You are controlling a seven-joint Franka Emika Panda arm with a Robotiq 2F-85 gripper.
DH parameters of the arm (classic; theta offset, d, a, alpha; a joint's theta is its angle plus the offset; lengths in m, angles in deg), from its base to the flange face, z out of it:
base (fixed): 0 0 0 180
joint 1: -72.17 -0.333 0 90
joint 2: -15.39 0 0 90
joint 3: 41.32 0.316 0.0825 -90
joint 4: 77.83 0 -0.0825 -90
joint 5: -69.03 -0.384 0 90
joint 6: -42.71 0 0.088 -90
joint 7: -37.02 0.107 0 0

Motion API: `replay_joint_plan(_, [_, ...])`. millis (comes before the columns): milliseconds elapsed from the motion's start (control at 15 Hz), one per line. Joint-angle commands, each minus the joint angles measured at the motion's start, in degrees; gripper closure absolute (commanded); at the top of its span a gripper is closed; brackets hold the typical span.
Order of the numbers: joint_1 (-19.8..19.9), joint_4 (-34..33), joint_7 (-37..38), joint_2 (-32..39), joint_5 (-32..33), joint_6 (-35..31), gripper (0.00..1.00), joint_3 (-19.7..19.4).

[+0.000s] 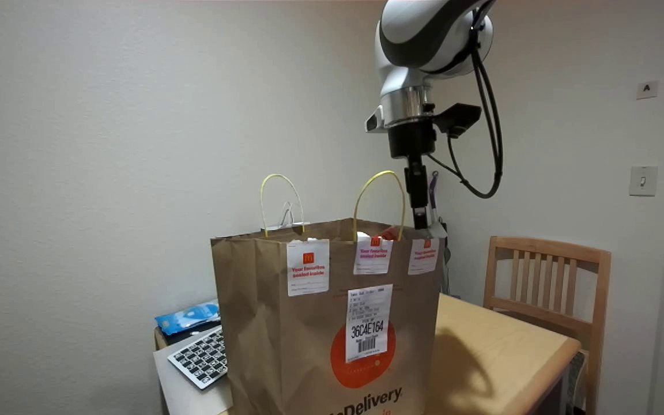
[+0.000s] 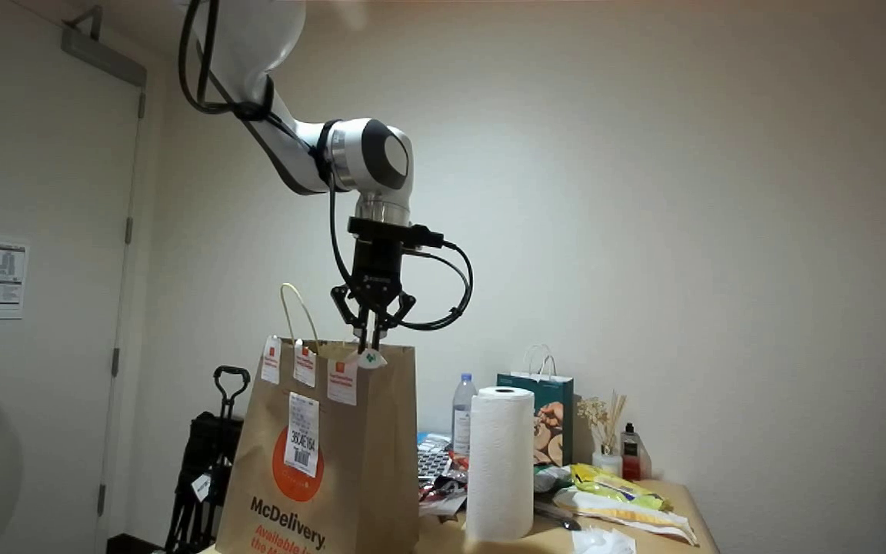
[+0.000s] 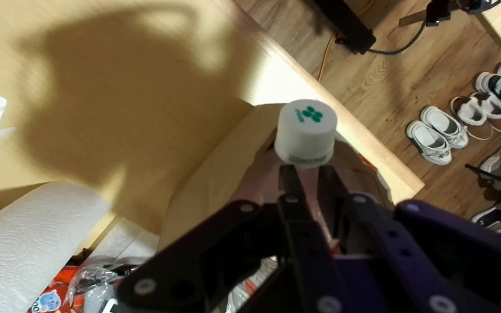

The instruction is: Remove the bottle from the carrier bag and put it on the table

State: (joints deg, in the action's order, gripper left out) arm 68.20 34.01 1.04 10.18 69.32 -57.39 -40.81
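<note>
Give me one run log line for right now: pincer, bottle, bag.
pincer: jaws close together, gap visible; grip: unclear; carrier bag: upright; white-capped bottle: top near bag rim, by pincer tips; remaining: lift out, set on table

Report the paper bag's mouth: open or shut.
Open: in an exterior view, the carrier bag shows its far rim apart from the near one.

From the sides, the way is barred by the tall bag (image 1: pixel 314 323); entry is left through its mouth, flanked by two upright handles (image 1: pixel 388 172). Beside it, room above the bench (image 3: pixel 115 108) is limited by a standing paper roll (image 2: pixel 501 465).
</note>
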Motion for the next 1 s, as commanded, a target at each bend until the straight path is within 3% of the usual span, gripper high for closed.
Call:
replay_joint_plan(0, [0.26, -0.13, 0.00, 0.04, -0.02, 0.27, 0.78, 0.28])
replay_joint_plan(67, [0.26, -0.01, -0.02, -0.08, 0.05, 0.26, 0.45, 0.29])
replay_joint_plan(467, [0.24, 0.53, -0.26, -0.42, 0.84, 0.56, 0.08, 0.36])
replay_joint_plan(600, [0.26, 0.51, -0.33, -0.14, 0.39, 0.75, 0.01, 0.30])
replay_joint_plan(933, [0.34, 0.51, -0.60, 0.69, -0.28, 1.60, 0.00, 0.21])
